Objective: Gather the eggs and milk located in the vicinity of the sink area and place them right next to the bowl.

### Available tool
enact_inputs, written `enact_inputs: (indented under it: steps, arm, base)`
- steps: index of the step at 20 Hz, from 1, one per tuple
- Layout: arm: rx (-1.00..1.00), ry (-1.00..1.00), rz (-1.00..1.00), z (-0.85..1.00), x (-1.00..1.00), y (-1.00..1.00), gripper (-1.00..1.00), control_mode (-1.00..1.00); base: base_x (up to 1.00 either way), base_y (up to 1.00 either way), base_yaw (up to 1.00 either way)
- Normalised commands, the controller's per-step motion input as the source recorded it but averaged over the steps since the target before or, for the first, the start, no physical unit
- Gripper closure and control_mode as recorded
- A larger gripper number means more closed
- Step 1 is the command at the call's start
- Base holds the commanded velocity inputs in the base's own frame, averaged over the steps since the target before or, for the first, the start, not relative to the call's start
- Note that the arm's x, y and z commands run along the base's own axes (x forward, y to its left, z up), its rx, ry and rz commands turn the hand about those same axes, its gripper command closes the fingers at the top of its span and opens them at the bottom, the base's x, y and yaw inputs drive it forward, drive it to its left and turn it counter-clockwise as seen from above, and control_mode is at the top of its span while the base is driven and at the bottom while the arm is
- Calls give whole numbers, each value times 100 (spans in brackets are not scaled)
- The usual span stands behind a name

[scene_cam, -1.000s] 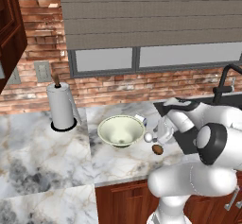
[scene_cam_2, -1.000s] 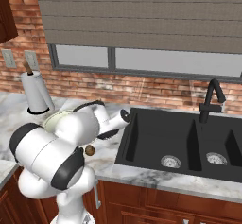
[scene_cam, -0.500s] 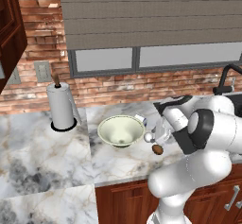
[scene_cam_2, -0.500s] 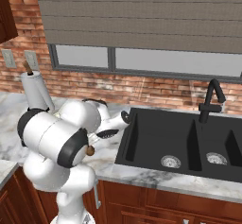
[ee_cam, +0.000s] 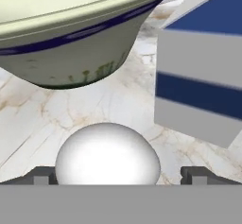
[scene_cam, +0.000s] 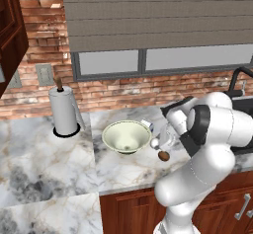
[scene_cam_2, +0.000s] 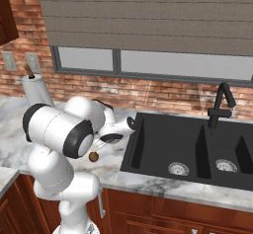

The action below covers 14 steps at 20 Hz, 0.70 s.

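A pale cream-green bowl [scene_cam: 126, 136] stands on the marble counter; its blue-banded side [ee_cam: 71, 34] looms at the top of the hand view. My gripper [ee_cam: 119, 173] is low beside the bowl's right flank [scene_cam: 159, 140] and open. The white egg [ee_cam: 108, 154] lies on the counter between the fingertips [ee_cam: 42, 175], with a gap on the right only. Just beyond, to the right, stands the milk carton [ee_cam: 203, 76], white with a blue band, seen behind the bowl's rim [scene_cam: 147, 125]. A brown egg [scene_cam: 163, 155] [scene_cam_2: 93, 156] rests on the counter in front of the hand.
A black double sink [scene_cam_2: 197, 149] with a dark curved faucet [scene_cam_2: 221, 104] lies to the right. A paper-towel roll [scene_cam: 64, 112] stands at the back left by the brick wall. The counter's front edge [scene_cam: 128, 188] runs just below the bowl.
The arm's elbow has swung upward and toward the bowl. The hand has stayed low by the bowl's right side, jaws still open.
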Motion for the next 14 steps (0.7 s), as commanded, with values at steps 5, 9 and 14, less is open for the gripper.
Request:
enact_inputs:
  steps: [5,9,14]
  arm:
    - [0,0,0,-17,7,5,-100,-100]
    - [0,1,0,-18,4,3,100,-100]
    - [0,0,0,-2,2,0,100,-100]
  base:
    - [0,0,0]
    - [0,0,0]
    - [0,0,0]
